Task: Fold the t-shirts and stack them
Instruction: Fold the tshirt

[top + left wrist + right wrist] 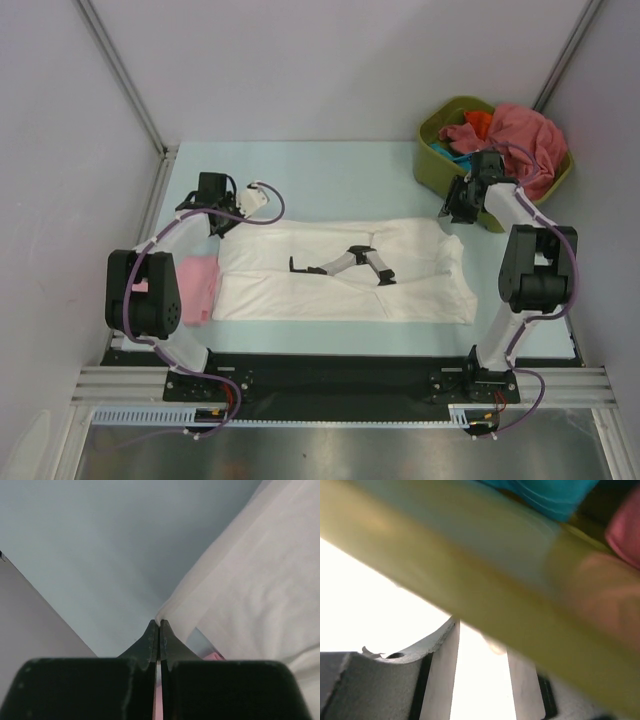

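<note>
The left gripper (159,626), pressed together, meets the white t-shirt's (300,295) far-left corner on the surface (330,170). The right gripper (482,647) hangs spread beside the olive-green tub (435,165) of coloured t-shirts (520,135).

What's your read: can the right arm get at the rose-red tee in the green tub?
Probably yes. The right gripper hangs beside the tub, jaws apart. The rose-red tee lies heaped on top, spilling over the rim, nothing covering it. It would need to rise over the wall.
</note>
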`<state>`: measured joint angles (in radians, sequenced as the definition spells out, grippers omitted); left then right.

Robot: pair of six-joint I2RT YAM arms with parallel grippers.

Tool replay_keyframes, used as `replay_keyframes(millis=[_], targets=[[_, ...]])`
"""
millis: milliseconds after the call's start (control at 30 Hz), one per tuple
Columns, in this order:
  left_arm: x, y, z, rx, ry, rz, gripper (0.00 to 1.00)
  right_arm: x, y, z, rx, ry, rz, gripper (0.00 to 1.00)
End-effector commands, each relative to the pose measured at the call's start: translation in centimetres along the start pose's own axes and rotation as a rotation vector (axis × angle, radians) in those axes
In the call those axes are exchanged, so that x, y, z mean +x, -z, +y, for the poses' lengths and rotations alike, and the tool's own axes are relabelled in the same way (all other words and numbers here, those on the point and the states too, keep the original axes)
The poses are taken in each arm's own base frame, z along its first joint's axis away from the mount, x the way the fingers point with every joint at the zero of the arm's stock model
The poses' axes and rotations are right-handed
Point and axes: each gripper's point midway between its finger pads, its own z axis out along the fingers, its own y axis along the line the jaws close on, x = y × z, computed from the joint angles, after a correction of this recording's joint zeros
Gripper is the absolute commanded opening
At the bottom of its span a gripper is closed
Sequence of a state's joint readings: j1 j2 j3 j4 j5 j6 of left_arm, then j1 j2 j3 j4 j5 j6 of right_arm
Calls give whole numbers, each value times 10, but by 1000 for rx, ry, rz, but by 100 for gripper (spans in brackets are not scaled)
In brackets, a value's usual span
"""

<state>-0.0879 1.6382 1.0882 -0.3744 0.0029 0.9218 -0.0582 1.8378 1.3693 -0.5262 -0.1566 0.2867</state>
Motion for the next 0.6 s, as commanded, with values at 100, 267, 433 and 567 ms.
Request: replay_keyframes(millis=[100,267,433,567], targets=[[-9,3,7,-41,42,-26,0,4,56,-13,141,49,-116,47],[-14,2,3,-21,50,-46,0,51,49,4,58,6,-36,45],[-19,5,4,-15,45,-54,0,60,26,2,56,-96,-3,50],[-22,8,3,-14,43,-61,0,60,13,3,77,-133,7,53]])
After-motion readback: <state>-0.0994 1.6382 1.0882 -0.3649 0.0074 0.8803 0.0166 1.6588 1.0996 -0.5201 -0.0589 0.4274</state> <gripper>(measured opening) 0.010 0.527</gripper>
